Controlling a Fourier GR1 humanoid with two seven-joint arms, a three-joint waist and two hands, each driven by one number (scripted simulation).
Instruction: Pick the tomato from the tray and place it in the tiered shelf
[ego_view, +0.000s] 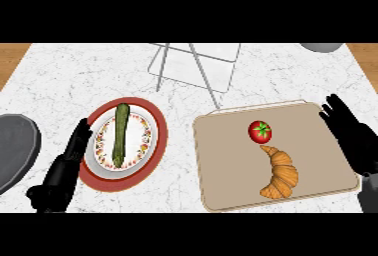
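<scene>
Small red round tomato (260, 131) with green stalk lies on flat beige rectangular tray (221, 165), upper middle, just above golden curved croissant (280, 173). Right hand (353, 136) over tray's right edge, fingers straight, holding nothing. Left hand (65, 167) at lower left, fingers extended beside red-rimmed patterned round plate (151, 131) carrying long green cucumber (119, 135). Grey wire tiered shelf (193, 62) stands at far side of white marble bench (66, 75).

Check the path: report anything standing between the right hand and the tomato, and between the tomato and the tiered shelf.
Nothing visible blocks either path. The right hand hovers open at the tray's right edge, with only bare tray between it and the tomato. The croissant lies nearer the view's lower edge, off that line. Bare counter lies between tray and tiered shelf.
</scene>
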